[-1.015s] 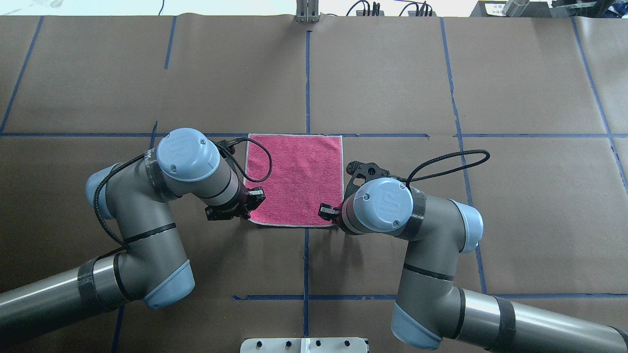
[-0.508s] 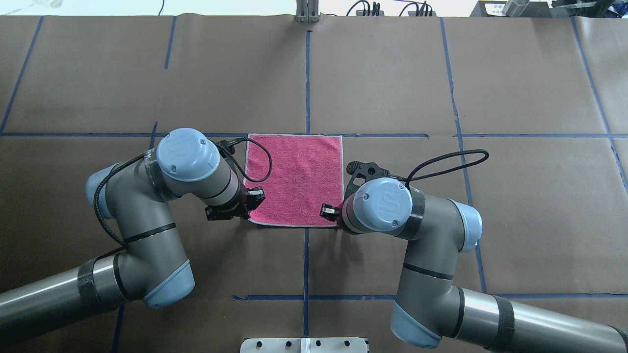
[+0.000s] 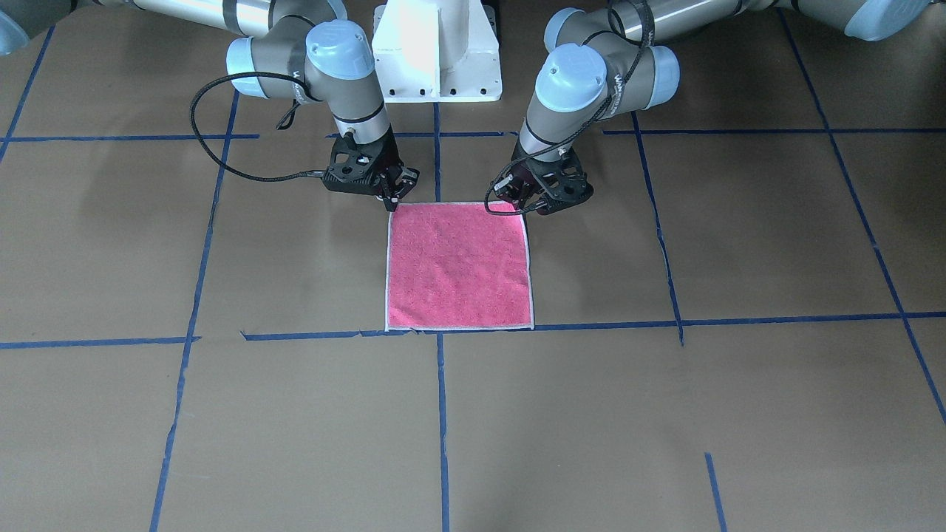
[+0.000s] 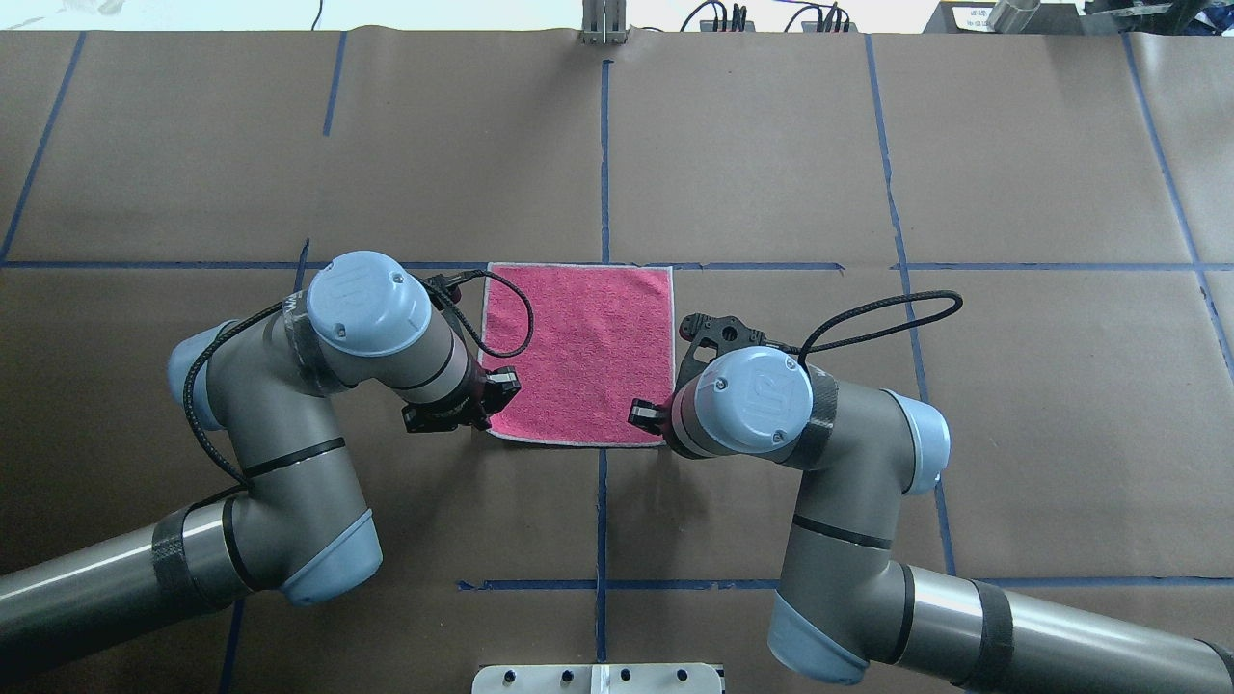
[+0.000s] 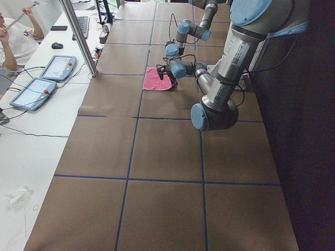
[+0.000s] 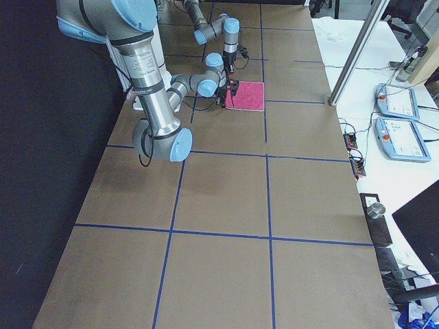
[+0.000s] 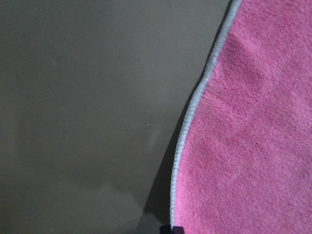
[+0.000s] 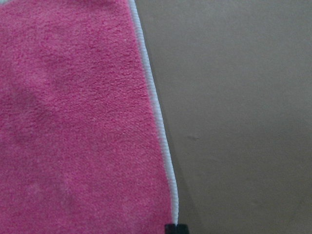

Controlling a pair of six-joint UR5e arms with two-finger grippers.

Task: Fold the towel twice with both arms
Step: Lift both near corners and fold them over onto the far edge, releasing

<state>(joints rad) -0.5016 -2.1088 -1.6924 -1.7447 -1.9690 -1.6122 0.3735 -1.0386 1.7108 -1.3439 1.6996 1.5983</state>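
Note:
The towel (image 4: 578, 352) lies flat, pink face up, white border showing, in the middle of the brown paper table (image 4: 868, 173). It also shows in the front view (image 3: 458, 266). My left gripper (image 4: 479, 424) is down at the towel's near left corner. It looks shut on that corner (image 3: 526, 208). My right gripper (image 4: 648, 421) is at the near right corner and looks shut on it (image 3: 392, 201). Both wrist views show the towel's white edge (image 7: 187, 126) (image 8: 156, 112) slightly raised, with a shadow under it, running to a black fingertip (image 7: 171, 229) (image 8: 175, 228).
The white pedestal base (image 3: 436, 52) stands behind the towel on the robot's side. Blue tape lines (image 4: 604, 164) cross the brown paper. A metal post (image 5: 78, 36), tablets (image 5: 44, 78) and an operator (image 5: 10, 31) are beyond the table's far edge.
Both arms stay at the towel's near corners. The right wrist has shifted very slightly. The towel has not visibly moved.

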